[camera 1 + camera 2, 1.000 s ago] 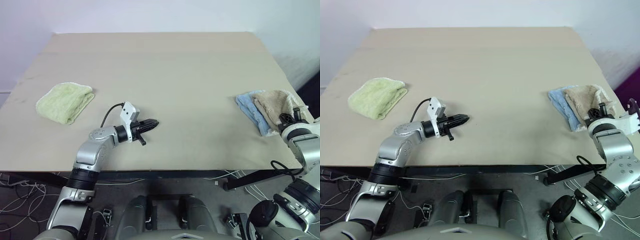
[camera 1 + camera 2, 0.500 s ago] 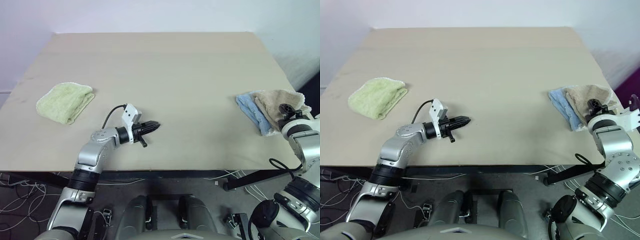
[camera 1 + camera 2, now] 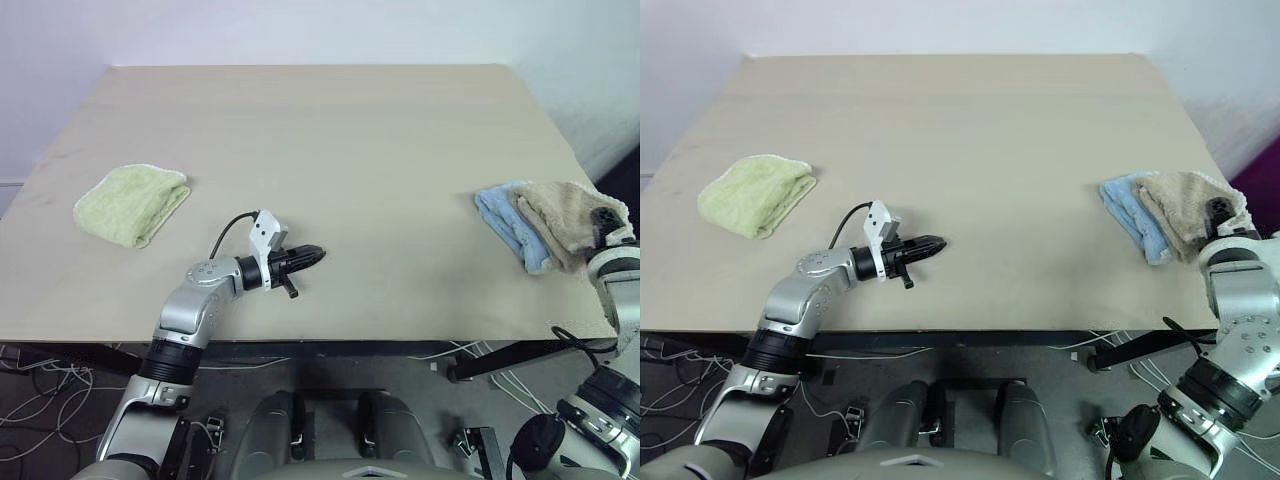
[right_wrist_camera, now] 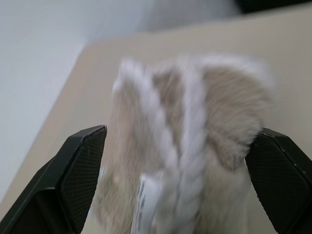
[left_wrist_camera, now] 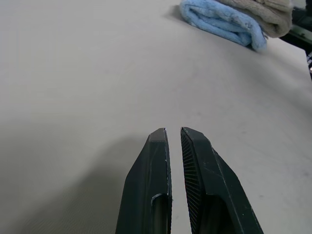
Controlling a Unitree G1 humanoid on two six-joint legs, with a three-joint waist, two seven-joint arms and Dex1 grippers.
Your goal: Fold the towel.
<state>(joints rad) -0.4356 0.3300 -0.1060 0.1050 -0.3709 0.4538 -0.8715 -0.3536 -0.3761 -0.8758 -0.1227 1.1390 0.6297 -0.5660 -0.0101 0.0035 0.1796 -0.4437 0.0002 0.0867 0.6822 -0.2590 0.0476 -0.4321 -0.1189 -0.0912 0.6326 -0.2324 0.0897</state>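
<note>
1. The right gripper [image 4: 175,183] stands wide open, with the towel [image 4: 195,146] between its fingers but not pinched. A close from here can catch several layers at once, so a lift brings up a wad, not an edge.
2. The towel [image 3: 565,212] lies folded in layers at the table's [image 3: 330,130] right edge, partly on the blue cloth [image 3: 505,222]. A deep grab can snag the blue cloth too and drag it along.
3. So near the edge, a pull outward can slide the towel off the table.
4. The left gripper [image 3: 315,256] is nearly shut, holds nothing and hovers mid-table, well apart from the towel, so it cannot pin or spread it.
5. The green cloth [image 3: 130,203] lies far left, out of risk.
</note>
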